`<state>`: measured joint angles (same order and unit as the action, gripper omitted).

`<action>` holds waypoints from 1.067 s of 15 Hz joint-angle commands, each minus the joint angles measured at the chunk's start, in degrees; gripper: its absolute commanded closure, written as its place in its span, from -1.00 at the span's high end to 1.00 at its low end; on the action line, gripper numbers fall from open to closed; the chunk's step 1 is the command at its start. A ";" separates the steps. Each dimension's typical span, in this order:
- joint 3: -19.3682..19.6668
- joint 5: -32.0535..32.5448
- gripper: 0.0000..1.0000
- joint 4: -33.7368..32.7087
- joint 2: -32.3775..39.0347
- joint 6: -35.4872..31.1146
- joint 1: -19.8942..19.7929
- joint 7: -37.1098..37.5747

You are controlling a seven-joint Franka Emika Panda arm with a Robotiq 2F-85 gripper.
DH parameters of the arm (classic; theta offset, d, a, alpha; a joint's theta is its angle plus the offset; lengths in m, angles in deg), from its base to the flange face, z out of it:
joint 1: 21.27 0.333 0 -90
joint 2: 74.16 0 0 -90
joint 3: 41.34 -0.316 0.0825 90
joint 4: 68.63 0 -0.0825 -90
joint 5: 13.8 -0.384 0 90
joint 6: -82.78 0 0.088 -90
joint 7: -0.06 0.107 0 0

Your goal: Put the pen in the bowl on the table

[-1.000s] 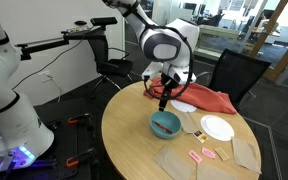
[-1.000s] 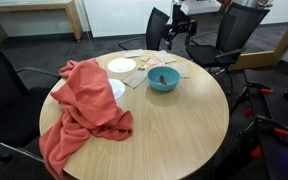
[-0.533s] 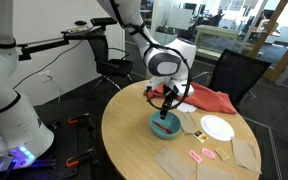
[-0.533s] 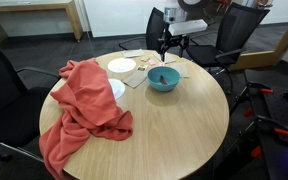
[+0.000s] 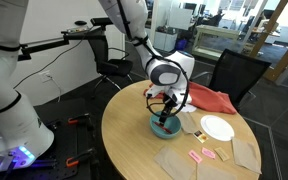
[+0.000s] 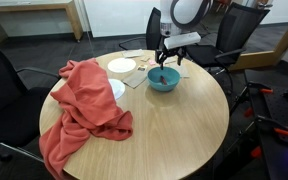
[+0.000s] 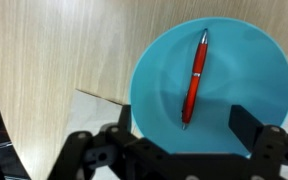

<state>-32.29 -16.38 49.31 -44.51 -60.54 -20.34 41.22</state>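
Observation:
The thin red pen lies inside the round teal bowl, free of my fingers. The bowl stands on the tan round table; it shows in both exterior views. My gripper hovers right above the bowl with its jaws wide apart and nothing between them. In both exterior views the gripper hangs low over the bowl. The pen is a small red mark in the bowl in an exterior view.
A red cloth is heaped on one side of the table. A white plate lies beside the bowl, with tan mats and small pink pieces nearby. Black chairs stand around the table.
The gripper has come down from higher up to just over the bowl. The pen now lies loose in the bowl.

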 commanded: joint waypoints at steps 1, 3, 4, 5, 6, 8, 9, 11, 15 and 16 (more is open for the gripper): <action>1.56 0.46 1.00 -1.91 2.74 -1.13 1.66 2.26; 2.01 0.61 1.00 -2.50 3.94 -1.70 2.22 2.65; 2.08 0.54 1.00 -2.85 4.46 -1.84 2.38 2.88; 2.33 0.69 1.00 -3.18 4.99 -2.10 2.76 3.32; 2.46 0.75 1.00 -3.51 5.52 -2.26 3.06 3.45; 2.73 0.86 1.00 -4.29 6.62 -2.46 3.64 3.96; 2.73 0.78 1.00 -4.63 7.08 -2.49 3.78 4.13; 2.70 0.56 1.00 -5.39 8.07 -2.68 4.00 3.96; 2.89 0.38 1.00 -6.86 9.96 -2.61 4.22 3.95; 2.92 0.37 1.00 -7.15 10.37 -2.52 4.23 3.84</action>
<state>-30.63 -16.36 43.81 -35.93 -62.47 -17.32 43.27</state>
